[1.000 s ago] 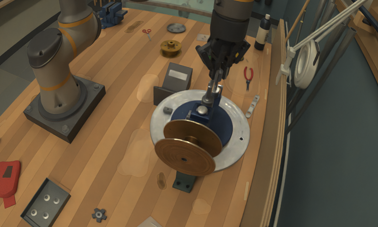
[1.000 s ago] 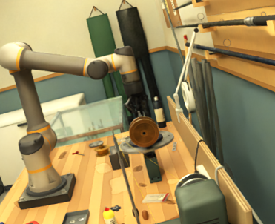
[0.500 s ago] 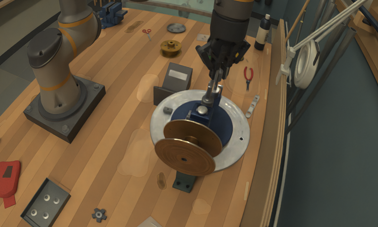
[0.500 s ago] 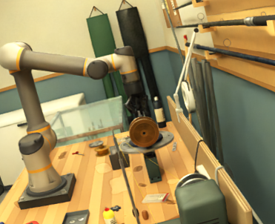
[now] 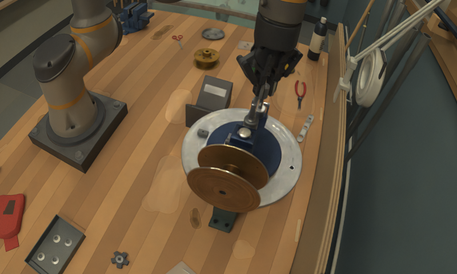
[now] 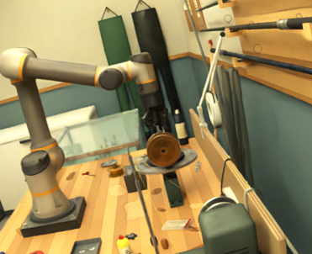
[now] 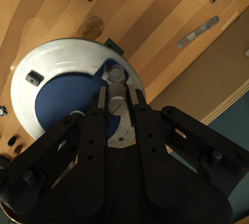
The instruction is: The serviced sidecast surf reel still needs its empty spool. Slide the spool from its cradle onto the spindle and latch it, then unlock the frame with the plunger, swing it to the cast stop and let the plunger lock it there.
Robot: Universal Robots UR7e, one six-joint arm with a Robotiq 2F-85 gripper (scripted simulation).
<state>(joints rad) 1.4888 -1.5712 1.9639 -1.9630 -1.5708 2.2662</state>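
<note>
In the middle of the bench the reel's round silver base plate (image 5: 241, 156) carries the blue frame (image 5: 248, 137), and the brass spool (image 5: 227, 178) sits on the spindle at the frame's near side, its flat face turned toward the bench's front. The knurled silver plunger (image 5: 256, 110) rises from the frame's far end. In the wrist camera the plunger's slotted head (image 7: 116, 100) shows between the fingers. A small dark stop block (image 5: 203, 132) sits on the plate's left rim. The dark cradle (image 5: 210, 98) stands empty behind the plate. My gripper (image 5: 263, 93) is closed around the plunger.
A tray of screws (image 5: 56, 246) lies at the bench's front left. Red pliers (image 5: 300, 91) and a slotted metal strip (image 5: 305, 128) lie right of the plate, near the raised board edge. A second brass spool (image 5: 206, 57) and a black bottle (image 5: 317, 37) stand farther back.
</note>
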